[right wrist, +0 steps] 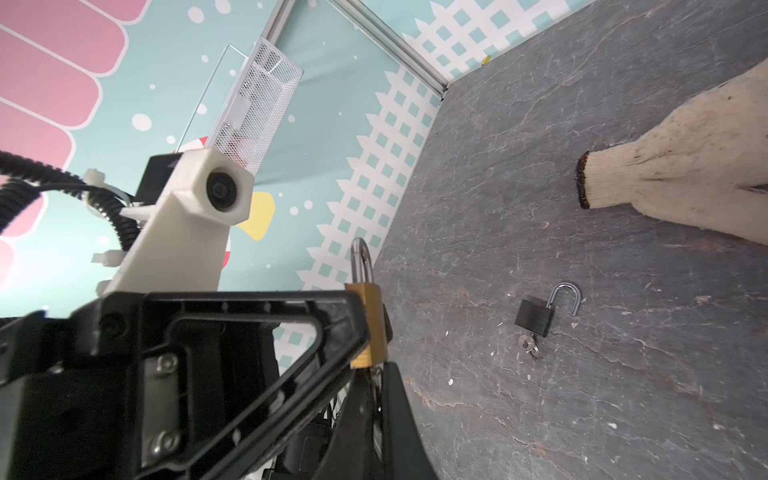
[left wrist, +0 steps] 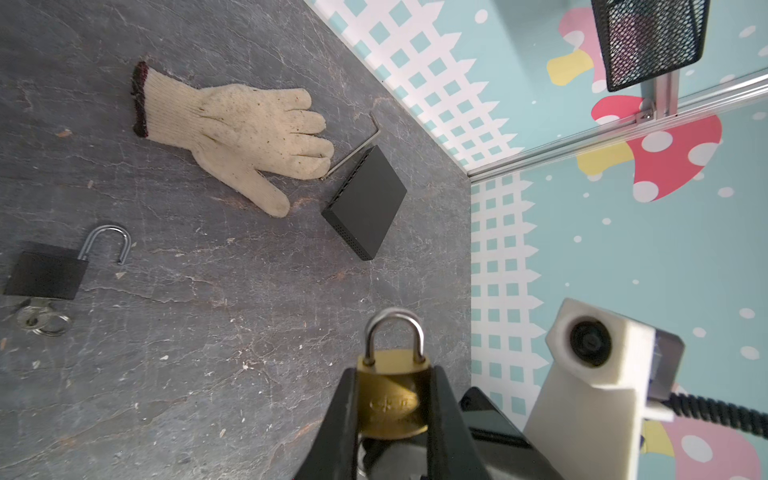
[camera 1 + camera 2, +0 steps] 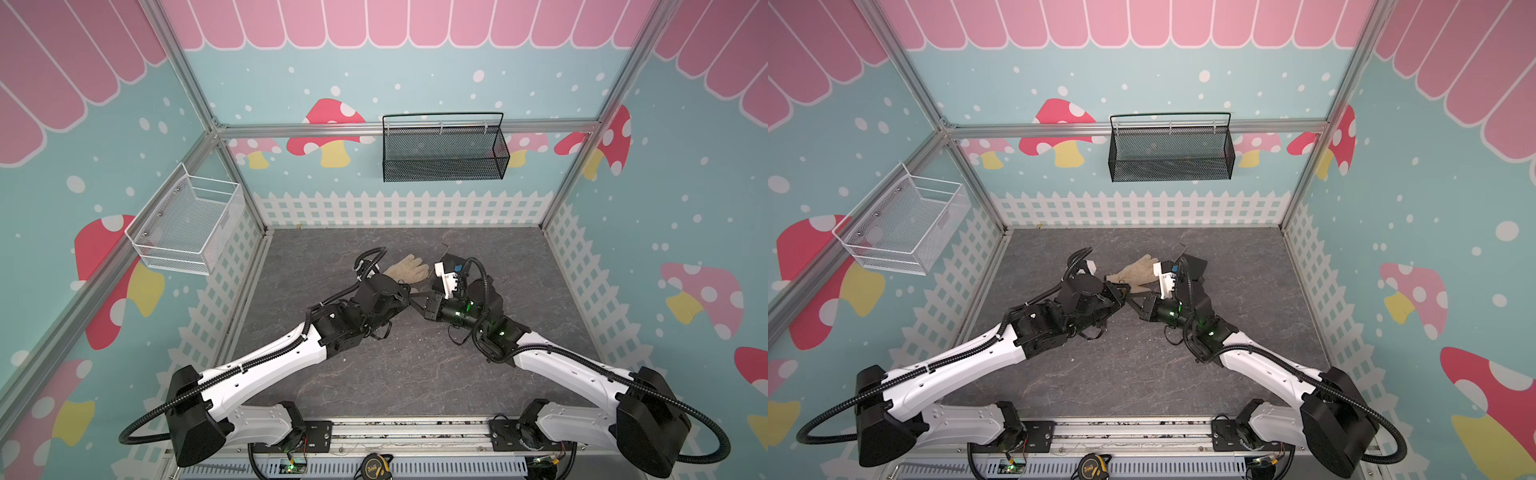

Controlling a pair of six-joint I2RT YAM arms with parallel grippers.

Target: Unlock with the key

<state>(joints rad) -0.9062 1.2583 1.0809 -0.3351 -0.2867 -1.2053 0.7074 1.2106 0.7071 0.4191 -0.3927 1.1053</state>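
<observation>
A brass padlock (image 2: 392, 399) with its steel shackle closed is held above the table, my left gripper (image 2: 392, 372) shut on its body from both sides. In the right wrist view the same brass padlock (image 1: 372, 324) shows edge-on. My right gripper (image 1: 376, 372) sits just under its bottom face, its fingers shut on a thin silver key (image 1: 376, 384) that is mostly hidden between them. In both top views the left gripper (image 3: 409, 297) and the right gripper (image 3: 417, 302) meet tip to tip at the table's middle, and the lock is hidden there.
A black padlock (image 2: 45, 274) lies on the table with its shackle open and a key ring in its base. A cream glove (image 2: 241, 129), a hex key (image 2: 357, 149) and a flat black box (image 2: 365, 201) lie behind the grippers. A white basket (image 3: 187, 224) and a black basket (image 3: 444, 151) hang on the walls.
</observation>
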